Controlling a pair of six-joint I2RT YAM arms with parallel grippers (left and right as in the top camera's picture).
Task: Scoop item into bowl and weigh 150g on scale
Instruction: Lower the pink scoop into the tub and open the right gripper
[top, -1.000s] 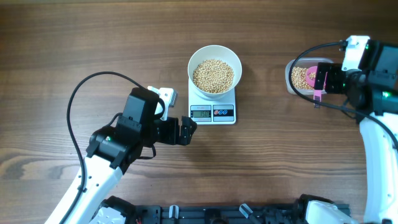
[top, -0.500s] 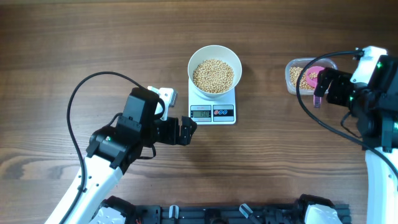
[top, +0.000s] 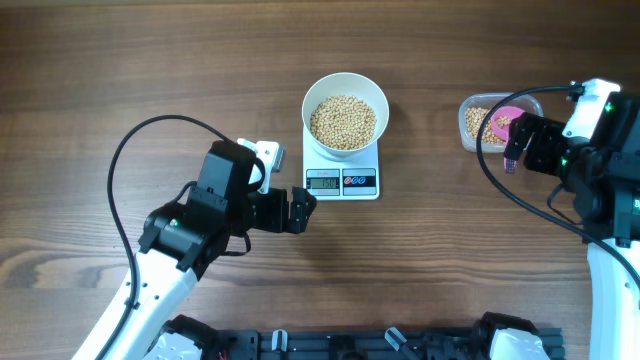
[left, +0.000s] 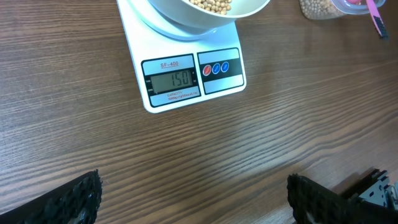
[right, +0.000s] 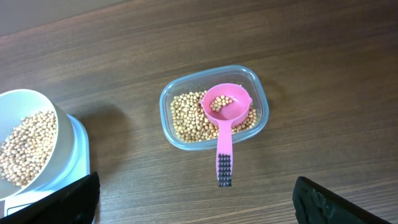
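Weigh-in looks done: round white bowl (top: 310, 98) of tan-yellow beans (top: 343, 121) sits on the small white square scale (top: 326, 180), display reading 150.
Your left gripper (top: 303, 211), just left of the scale, and your right gripper (top: 516, 145), well right of it, both gape empty. The right one is nearer the pink plastic scoop (right: 222, 106), whose handle points back at it from the clear plastic tub (right: 256, 84).

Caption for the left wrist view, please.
Scale display shows 150 beneath the white bowl of beans; open left gripper hovers empty in front.

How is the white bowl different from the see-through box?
The bowl is round and white; the box is a clear rounded rectangle. The bowl sits on the scale; the box sits on the table. The box holds a pink scoop; the bowl has none. Both hold beans.
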